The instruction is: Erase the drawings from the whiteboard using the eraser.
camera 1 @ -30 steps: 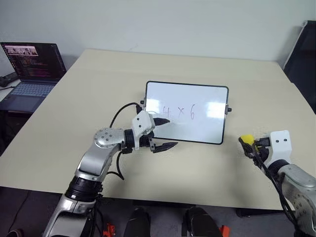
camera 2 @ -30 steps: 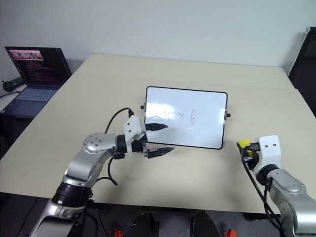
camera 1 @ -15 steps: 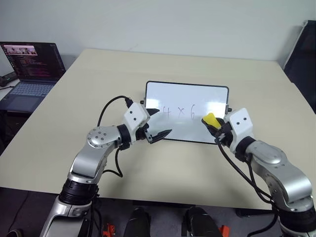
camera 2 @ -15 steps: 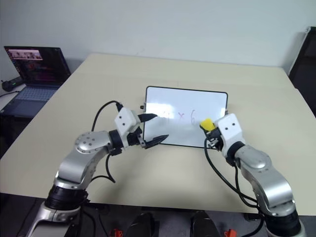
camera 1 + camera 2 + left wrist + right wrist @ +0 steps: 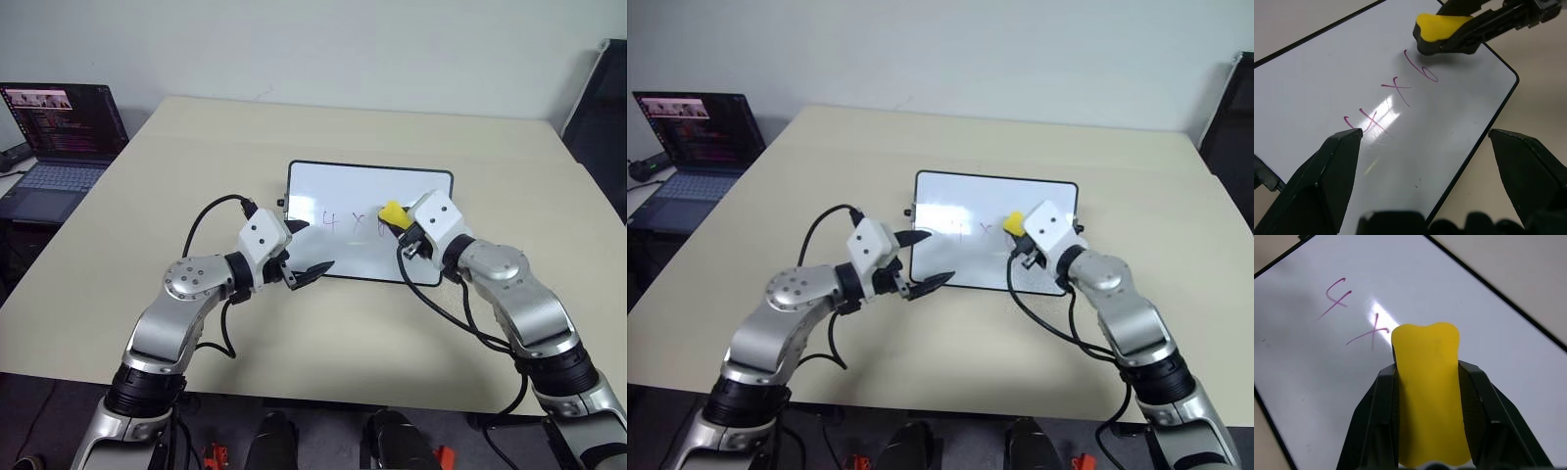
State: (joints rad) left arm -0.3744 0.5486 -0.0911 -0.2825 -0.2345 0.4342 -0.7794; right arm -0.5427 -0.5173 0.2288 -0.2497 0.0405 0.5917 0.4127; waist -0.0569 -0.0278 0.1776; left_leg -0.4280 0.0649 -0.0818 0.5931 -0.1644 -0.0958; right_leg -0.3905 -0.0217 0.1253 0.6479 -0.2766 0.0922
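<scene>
the whiteboard (image 5: 368, 223) stands tilted back on a beige table (image 5: 196, 176), a small glossy white rectangle with a thin black frame, rounded corners and a little black knob on each short side. the drawings (image 5: 1391, 100) on it read "4 x 6" in thin reddish-purple strokes, small against the white, with a bright glare patch just beside the "x".

the right gripper (image 5: 1425, 382) is clamped on the eraser (image 5: 1429, 391), a small yellow block with a black underside, its two black fingers (image 5: 1371, 421) pressing its long sides. the eraser's free end sits over the "6", hiding most of it in the right wrist view; the "x" is just beyond its tip and the "4" further out on the same line. whether the black underside touches the board or hangs just off it i cannot tell.

the left gripper (image 5: 306, 249) is spread wide and holds nothing, its fingers (image 5: 1327, 181) straddling the board's near left corner, with the "4" right ahead of it and the eraser beyond. an open laptop (image 5: 61, 137) stands well off past the left arm.
</scene>
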